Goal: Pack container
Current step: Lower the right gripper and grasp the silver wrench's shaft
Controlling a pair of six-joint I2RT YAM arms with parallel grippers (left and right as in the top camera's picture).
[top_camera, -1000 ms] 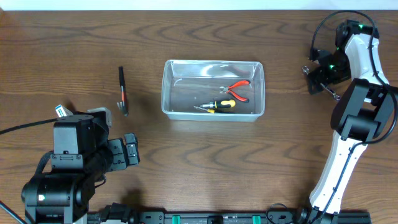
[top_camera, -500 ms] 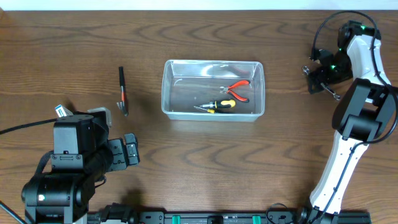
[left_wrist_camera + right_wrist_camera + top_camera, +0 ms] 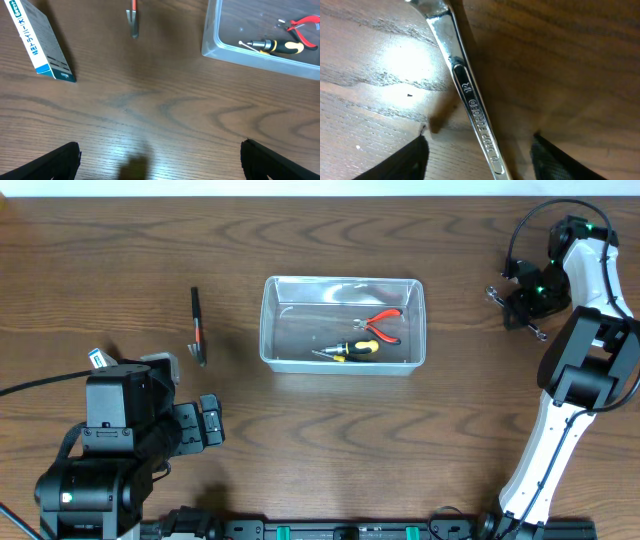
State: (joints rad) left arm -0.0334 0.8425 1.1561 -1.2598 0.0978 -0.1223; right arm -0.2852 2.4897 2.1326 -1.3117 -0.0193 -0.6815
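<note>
The clear plastic container (image 3: 343, 363) stands in the middle of the table and shows in the left wrist view (image 3: 235, 50). Inside it lie red-handled pliers (image 3: 381, 323) and a yellow-and-black tool (image 3: 352, 349). My right gripper (image 3: 522, 305) is open at the far right, low over a silver wrench (image 3: 467, 100). The wrench lies on the table between the two fingers (image 3: 477, 155), and neither finger touches it. My left gripper (image 3: 160, 160) is open and empty above bare wood at the front left.
A black tool with a red grip (image 3: 197, 325) lies on the table left of the container. A small blue-and-white box (image 3: 42, 42) lies near the left arm. The table's back edge runs along the top of the overhead view.
The right arm has shifted slightly to the right over the wrench. The left arm and the things on the table have not moved.
</note>
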